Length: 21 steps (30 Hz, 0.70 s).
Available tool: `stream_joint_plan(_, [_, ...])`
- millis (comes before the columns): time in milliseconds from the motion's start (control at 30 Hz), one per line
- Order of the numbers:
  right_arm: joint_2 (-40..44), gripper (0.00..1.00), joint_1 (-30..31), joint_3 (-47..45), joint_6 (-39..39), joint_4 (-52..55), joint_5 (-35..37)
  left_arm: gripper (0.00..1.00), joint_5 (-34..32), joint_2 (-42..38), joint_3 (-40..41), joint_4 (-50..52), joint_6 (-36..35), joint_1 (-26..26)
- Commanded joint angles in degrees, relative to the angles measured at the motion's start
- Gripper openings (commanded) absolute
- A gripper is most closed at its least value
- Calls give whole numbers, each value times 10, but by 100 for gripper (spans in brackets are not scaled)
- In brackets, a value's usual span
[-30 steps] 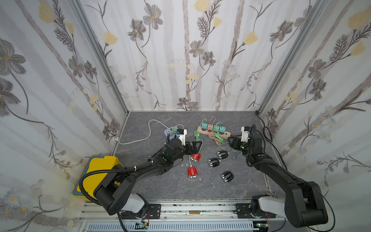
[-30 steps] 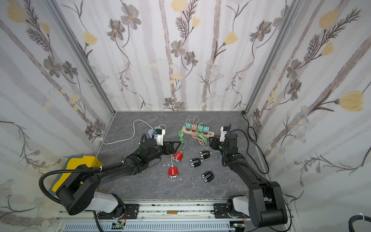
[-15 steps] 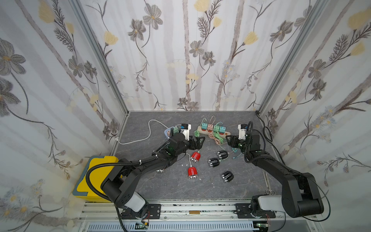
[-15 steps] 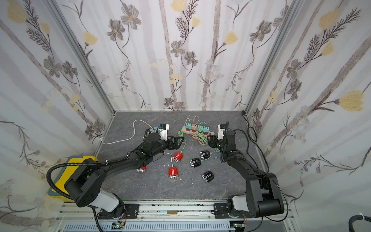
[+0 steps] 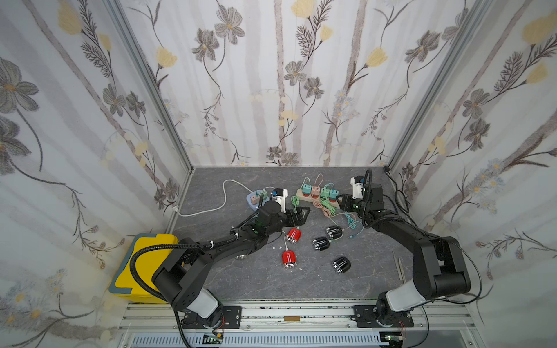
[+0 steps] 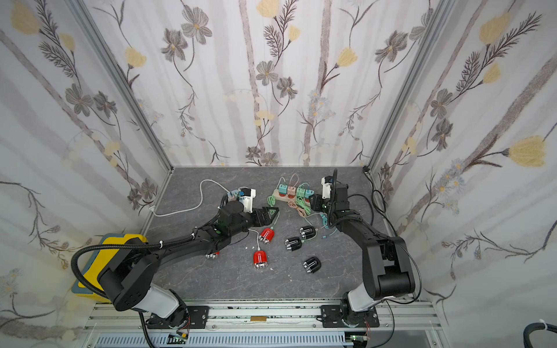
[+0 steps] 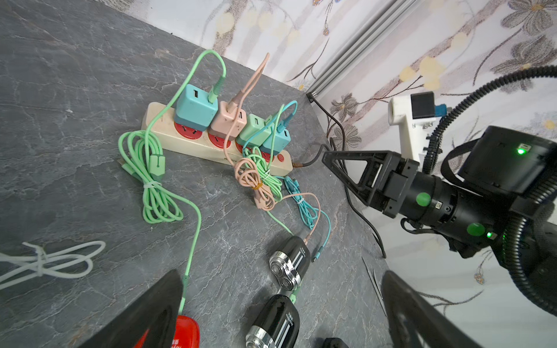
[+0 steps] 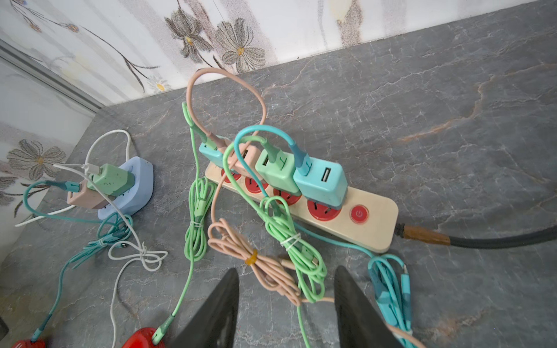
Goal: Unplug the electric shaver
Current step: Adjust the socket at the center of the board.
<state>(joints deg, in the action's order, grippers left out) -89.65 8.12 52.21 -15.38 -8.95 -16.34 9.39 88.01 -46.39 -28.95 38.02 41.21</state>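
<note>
Red shaver (image 5: 293, 234), green cable (image 7: 193, 250) attached, lies mid-surface, still plugged in. Left gripper (image 5: 303, 215), fingers wide, has edged past it toward power strip (image 8: 376, 220) near rear edge; right gripper (image 5: 342, 202), fingers narrowing, empty, has closed in on strip. Unplugging looks imminent.

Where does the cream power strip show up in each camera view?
In a top view: power strip at the rear, right of centre.
In a top view: same rear spot.
Left wrist: strip beyond the black shavers.
Right wrist: strip behind the cable bundles.
Shared landmark: its pink charger.
</note>
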Motion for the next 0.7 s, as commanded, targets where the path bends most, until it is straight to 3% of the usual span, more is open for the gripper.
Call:
stream_joint_plan(0, [-31,53,-3,30,37,19,-6,100,22,1,12,-34,16,-1])
stream_joint_plan(433, [-150,61,-14,170,148,97,-7,100,43,16,49,-129,38,0])
stream_joint_plan(667, [-182,64,-13,189,164,78,0,100,72,28,37,-140,23,7])
